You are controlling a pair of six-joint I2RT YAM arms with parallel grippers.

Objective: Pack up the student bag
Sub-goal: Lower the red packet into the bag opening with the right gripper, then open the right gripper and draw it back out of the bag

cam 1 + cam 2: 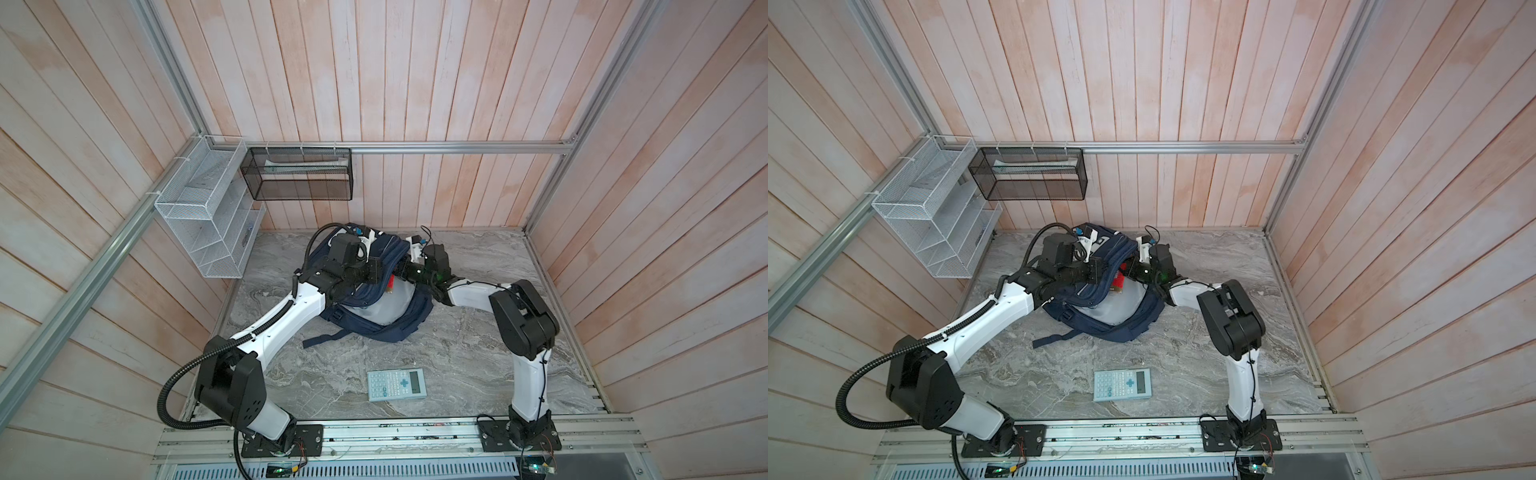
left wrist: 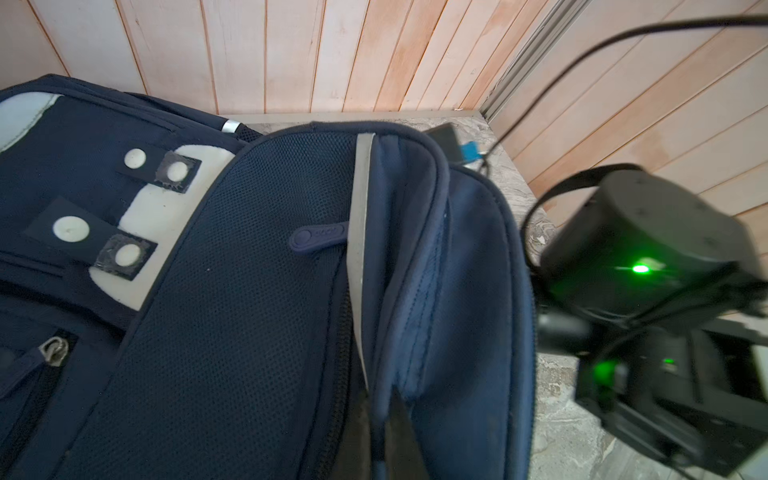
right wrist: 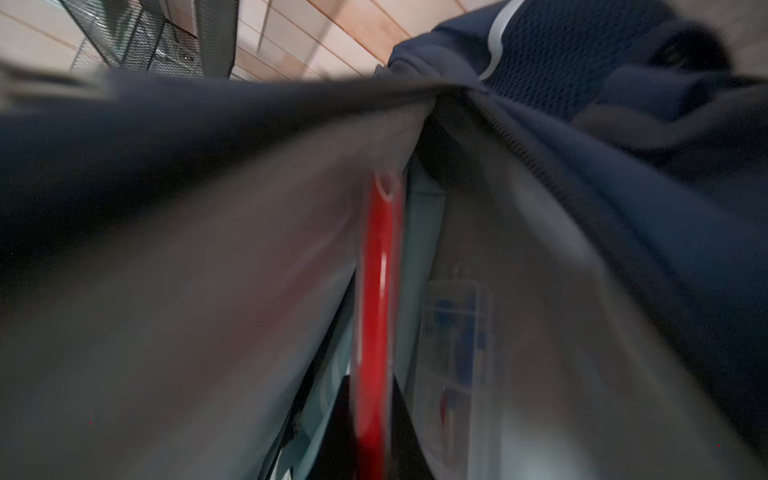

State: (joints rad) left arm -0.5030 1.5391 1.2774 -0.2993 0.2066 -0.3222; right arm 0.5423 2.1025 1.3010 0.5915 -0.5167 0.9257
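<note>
At the far middle of the table (image 1: pixel 478 365), close to the back wall, the bag (image 1: pixel 374 320) lies slumped with its main compartment gaping and the grey lining (image 1: pixel 376 309) showing, and I have both arms at it. My left end effector (image 2: pixel 380 434) is clenched on the bag's navy rim beside the grey stripe (image 2: pixel 359 249), pinching the fabric so the mouth stands up. My right end effector (image 3: pixel 372 434) reaches in from the right and is clamped on a thin red item (image 3: pixel 376 291), which runs edge-on from my fingers down into the opening, between the lining on one side and something pale with blue bits on the other, too blurred for me to name. In a top view a corner of the red item (image 1: pixel 390 284) shows at the mouth, so I judge it only partly in. The step in hand, as I read it, is sliding this item into the compartment while my left holds the opening. Next I would push it deeper along the lining, keep the rim lifted so the fabric does not fold over it, then let go and draw my right arm out straight so nothing drags back with me. The calculator (image 1: pixel 397 384) lies flat at the near middle of the table, well apart from the bag, so I take it the packing is not finished.
</note>
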